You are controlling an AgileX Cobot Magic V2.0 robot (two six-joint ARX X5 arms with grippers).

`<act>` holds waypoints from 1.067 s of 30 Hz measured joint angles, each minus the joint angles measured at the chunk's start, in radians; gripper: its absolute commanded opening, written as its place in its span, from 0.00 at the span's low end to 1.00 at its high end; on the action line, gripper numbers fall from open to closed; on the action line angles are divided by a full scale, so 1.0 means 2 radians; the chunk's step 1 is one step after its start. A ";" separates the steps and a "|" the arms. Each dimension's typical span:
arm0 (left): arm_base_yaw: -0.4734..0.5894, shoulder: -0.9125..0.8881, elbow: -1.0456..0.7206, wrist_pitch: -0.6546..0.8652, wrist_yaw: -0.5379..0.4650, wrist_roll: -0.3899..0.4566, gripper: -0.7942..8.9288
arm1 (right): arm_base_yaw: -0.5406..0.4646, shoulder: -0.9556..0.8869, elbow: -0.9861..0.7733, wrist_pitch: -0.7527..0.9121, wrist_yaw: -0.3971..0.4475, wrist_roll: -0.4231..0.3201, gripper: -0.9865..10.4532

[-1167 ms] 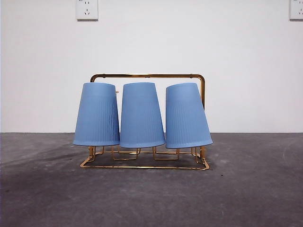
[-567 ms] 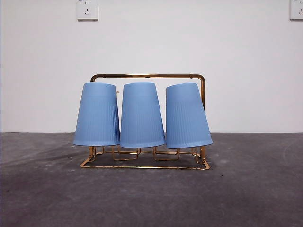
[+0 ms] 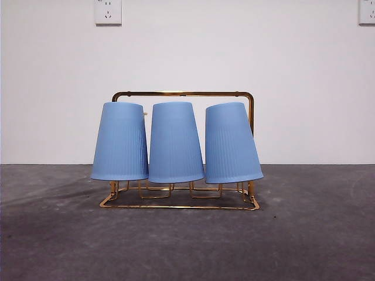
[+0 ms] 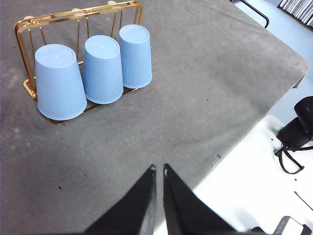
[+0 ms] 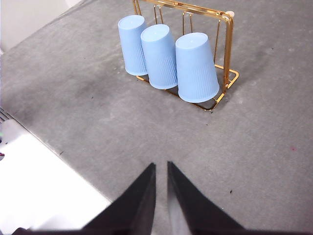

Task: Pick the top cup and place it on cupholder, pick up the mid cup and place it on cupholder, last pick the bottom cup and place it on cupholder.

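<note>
Nothing has moved since the earlier front frames: all three cups sit exactly where they did, and no arm enters that view. The cupholder [image 3: 183,93] stands at the centre of the front frame on the grey table [image 3: 304,234], its gold handle bar arching behind the cups. The left cup [image 3: 120,141], the middle cup [image 3: 175,142] and the right cup [image 3: 231,143] all hang upside down on its pegs, side by side; the right one tilts outward, its rim reaching past the end of the base.

The left gripper [image 4: 159,169] rises at the lower centre of its wrist frame, well apart from the rack, its jaws nearly closed with only a thin slit between them and nothing held. The right gripper [image 5: 160,166] looks the same in its own frame: jaws drawn close, empty, far from the cups.

By my judgement the task is complete. The one risk is that leaning right cup: a knock to the rack or table could slide it off its peg, and it would roll easily on the flat cloth.

The table surface is dark grey and matte, with faint scuffs. Behind it is a plain white wall with a socket [image 3: 108,11] at the upper left of the front frame.
</note>
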 measured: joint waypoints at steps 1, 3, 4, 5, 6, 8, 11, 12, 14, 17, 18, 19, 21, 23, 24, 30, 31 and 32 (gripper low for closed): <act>0.000 0.000 0.000 0.000 0.000 0.000 0.10 | 0.000 0.000 0.000 0.000 0.001 0.000 0.11; 0.000 0.000 0.000 0.000 0.000 0.000 0.10 | 0.000 0.000 0.000 0.001 0.002 0.000 0.11; 0.000 0.000 0.000 0.000 0.000 0.000 0.10 | 0.000 0.000 0.000 0.002 0.002 0.000 0.11; 0.000 0.000 0.000 0.000 0.000 0.000 0.10 | 0.000 0.000 0.000 0.002 0.002 0.000 0.11; 0.000 0.000 0.000 0.000 0.000 0.000 0.10 | 0.000 0.000 0.000 0.002 0.003 0.000 0.11; 0.000 0.000 0.000 0.000 0.000 0.000 0.10 | 0.000 0.000 0.000 0.002 0.003 0.000 0.11; 0.000 0.000 0.000 0.000 0.000 0.000 0.10 | 0.000 0.000 0.000 0.002 0.003 0.000 0.11; 0.004 0.000 0.000 0.000 0.001 0.000 0.10 | 0.000 0.000 0.000 0.002 0.003 0.000 0.11; 0.023 0.000 -0.001 0.000 0.004 0.000 0.10 | 0.000 0.000 0.000 0.002 0.003 0.000 0.11; 0.072 -0.002 -0.012 0.004 0.018 0.004 0.10 | 0.000 0.000 0.000 0.002 0.002 0.000 0.11; 0.093 -0.005 -0.019 0.010 0.016 0.012 0.10 | 0.000 0.000 0.000 0.003 0.002 0.000 0.11; 0.117 -0.009 -0.030 0.021 0.013 0.024 0.10 | 0.000 0.000 0.000 0.003 0.003 0.000 0.11; 0.159 -0.024 -0.058 0.053 0.004 0.049 0.10 | 0.000 0.000 0.000 0.003 0.003 0.000 0.11; 0.201 -0.047 -0.101 0.103 0.003 0.072 0.10 | 0.000 0.000 0.000 0.003 0.003 0.000 0.11; 0.217 -0.059 -0.124 0.127 0.003 0.079 0.10 | 0.000 0.000 0.000 0.003 0.003 0.000 0.11; 0.297 -0.134 -0.295 0.323 0.003 0.091 0.10 | 0.000 0.000 0.000 0.003 0.003 0.000 0.11; 0.305 -0.146 -0.325 0.354 0.003 0.091 0.10 | 0.000 0.000 0.000 0.003 0.003 0.000 0.11; 0.312 -0.157 -0.353 0.383 0.003 0.091 0.10 | 0.000 0.000 0.000 0.003 0.003 0.000 0.11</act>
